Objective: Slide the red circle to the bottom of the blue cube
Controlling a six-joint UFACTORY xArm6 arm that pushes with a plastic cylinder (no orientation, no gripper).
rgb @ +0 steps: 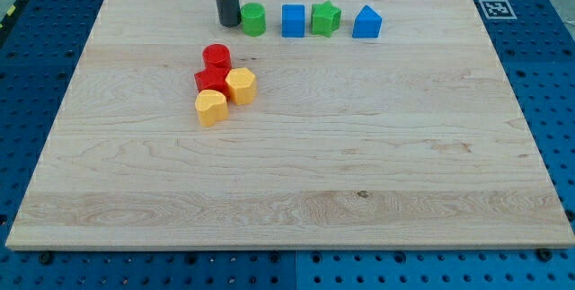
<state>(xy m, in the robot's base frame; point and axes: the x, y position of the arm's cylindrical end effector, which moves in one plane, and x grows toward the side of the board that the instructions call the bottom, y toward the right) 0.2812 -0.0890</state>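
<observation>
The red circle lies left of the board's middle, at the top of a tight cluster. The blue cube stands in a row near the view's top, up and to the right of the red circle. My tip rests on the board just left of the green circle, above the red circle and apart from it. The rod comes down from the view's top.
A red star, a yellow hexagon and a yellow heart-like block crowd under the red circle. A green star and a blue triangle block stand right of the blue cube. The wooden board sits on a blue perforated table.
</observation>
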